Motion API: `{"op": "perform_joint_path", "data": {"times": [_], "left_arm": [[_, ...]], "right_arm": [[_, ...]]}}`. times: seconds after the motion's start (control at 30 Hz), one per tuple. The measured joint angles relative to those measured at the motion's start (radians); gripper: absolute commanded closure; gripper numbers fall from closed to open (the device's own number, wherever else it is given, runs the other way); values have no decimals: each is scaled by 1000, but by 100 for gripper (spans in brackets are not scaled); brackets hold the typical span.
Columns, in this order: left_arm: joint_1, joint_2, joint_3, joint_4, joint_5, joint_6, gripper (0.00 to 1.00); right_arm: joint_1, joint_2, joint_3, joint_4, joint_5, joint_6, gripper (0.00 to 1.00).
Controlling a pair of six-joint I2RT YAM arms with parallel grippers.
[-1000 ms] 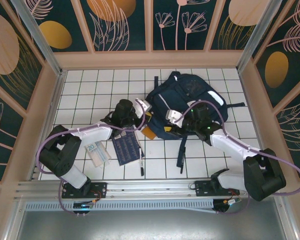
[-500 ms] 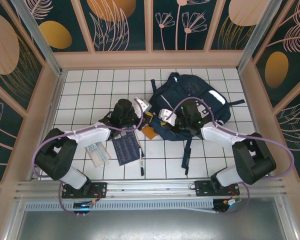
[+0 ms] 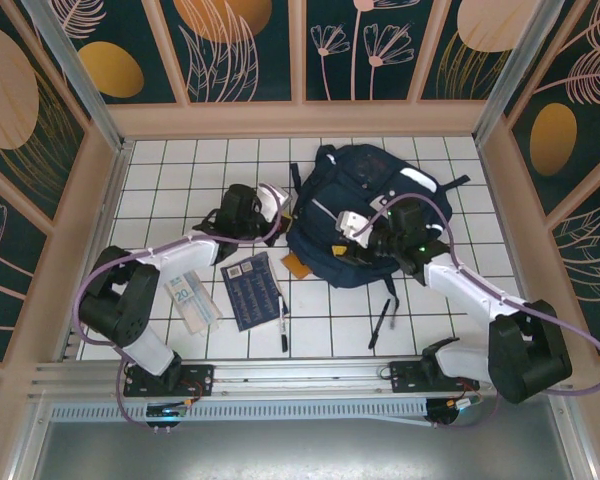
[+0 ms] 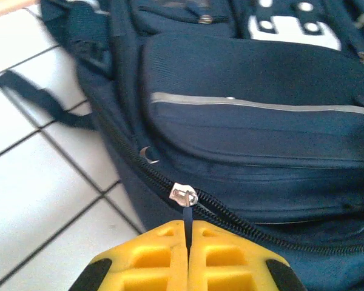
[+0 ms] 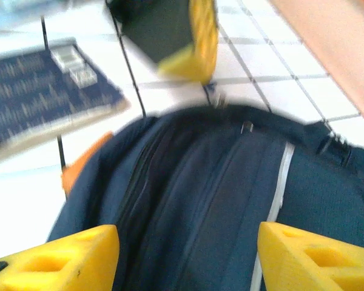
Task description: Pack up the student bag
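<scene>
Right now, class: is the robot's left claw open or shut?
Shut. In the left wrist view the left claw's yellow fingers meet on the zip pull of the student bag.

The student bag [image 3: 365,215] is navy blue with white reflective stripes [image 3: 412,178]. The left wrist view shows a white-grey patch [image 4: 291,27] on it and a thin grey line across its pocket. Its zip pull [image 4: 183,195] is silver with a dark tab. The left claw [image 4: 187,233] and right claw [image 5: 185,230] have yellow fingers. The surface [image 3: 180,170] is white tile with a dark grid. A booklet [image 3: 252,290] is navy with pale print, a pen [image 3: 283,325] is black, and an orange scrap [image 3: 298,266] shows at the bag's edge. The walls [image 3: 250,50] are dark teal with gold ovals and pink leaf outlines.
</scene>
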Motion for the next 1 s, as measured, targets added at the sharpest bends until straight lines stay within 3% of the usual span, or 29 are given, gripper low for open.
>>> {"op": "perform_joint_path", "data": {"times": [0.13,0.33,0.4,0.47,0.5,0.67,0.87,1.0], "left_arm": [[-52,-26,-18,24,36,-72,100],[-70,-90,-34,55,74,-139,100],[-70,-102,-34,59,71,-140,100],[-70,-103,-34,60,67,-140,100],[-70,-103,-34,59,63,-139,100],[-60,-103,-34,41,33,-108,100],[41,-67,-17,28,47,-77,100],[68,55,77,6,14,-27,100]], "right_arm": [[58,63,18,104,-12,121,37],[71,225,71,109,3,223,39],[71,253,91,79,-11,234,54],[71,274,118,36,-35,230,91],[71,282,131,12,-45,220,100],[76,282,171,-101,-20,113,100],[82,179,194,-263,41,-204,100],[88,102,193,-335,133,-383,100]]}}
